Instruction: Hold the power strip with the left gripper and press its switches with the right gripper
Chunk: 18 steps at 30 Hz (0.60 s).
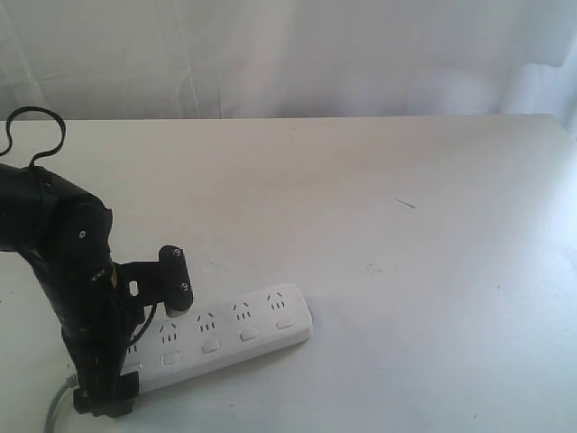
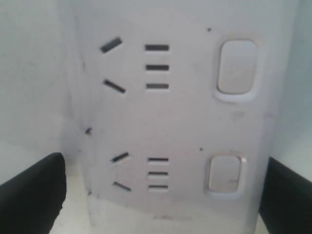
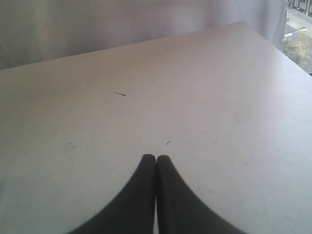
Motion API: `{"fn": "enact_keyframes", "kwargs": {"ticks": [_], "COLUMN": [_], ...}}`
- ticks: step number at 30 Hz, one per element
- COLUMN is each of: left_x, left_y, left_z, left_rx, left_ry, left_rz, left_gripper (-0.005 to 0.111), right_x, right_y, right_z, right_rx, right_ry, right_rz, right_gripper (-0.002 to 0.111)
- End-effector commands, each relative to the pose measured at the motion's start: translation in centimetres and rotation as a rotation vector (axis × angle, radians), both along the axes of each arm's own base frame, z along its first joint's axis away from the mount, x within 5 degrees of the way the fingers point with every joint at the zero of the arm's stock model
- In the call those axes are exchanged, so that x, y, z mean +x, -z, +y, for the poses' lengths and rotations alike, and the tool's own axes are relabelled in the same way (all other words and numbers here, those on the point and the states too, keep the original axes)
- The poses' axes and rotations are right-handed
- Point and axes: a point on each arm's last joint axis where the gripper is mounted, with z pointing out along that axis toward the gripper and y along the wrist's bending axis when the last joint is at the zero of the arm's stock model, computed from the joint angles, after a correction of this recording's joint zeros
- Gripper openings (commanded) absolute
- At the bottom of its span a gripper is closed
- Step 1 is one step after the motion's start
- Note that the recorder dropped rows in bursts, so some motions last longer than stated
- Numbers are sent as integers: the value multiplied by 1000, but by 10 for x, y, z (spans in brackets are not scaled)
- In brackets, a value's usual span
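Observation:
The white power strip (image 1: 236,336) lies slantwise near the table's front left, its grey cord (image 1: 56,408) trailing off its left end. Its left end is hidden under my left arm. My left gripper (image 1: 140,350) is open and straddles that end, one finger (image 1: 175,281) at the far edge and one at the near edge. In the left wrist view the strip (image 2: 185,122) fills the space between the black fingertips (image 2: 36,190), with a thin gap beside one; two switches (image 2: 237,66) show. My right gripper (image 3: 156,157) is shut on nothing above bare table, out of the exterior view.
The white table (image 1: 388,225) stretches to the right and back, with a small dark speck (image 1: 406,204) on it. A white curtain (image 1: 288,54) hangs behind the far edge. The table's corner (image 3: 243,23) shows in the right wrist view.

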Motion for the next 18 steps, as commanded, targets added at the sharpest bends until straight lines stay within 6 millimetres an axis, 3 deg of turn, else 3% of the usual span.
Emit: {"fn": "enact_keyframes", "kwargs": {"ticks": [1,18], "left_x": [0,-1], "left_y": [5,7], "left_z": [12,11], "left_rx": [47,32], "left_ry": [2,-26], "left_rz": [15,28], "left_gripper": [105,105], "right_x": [0,0], "right_y": [0,0], "right_z": [0,0], "right_rx": [3,3], "right_ry": [1,1], "right_rz": [-8,-8], "right_gripper": [0,0]}}
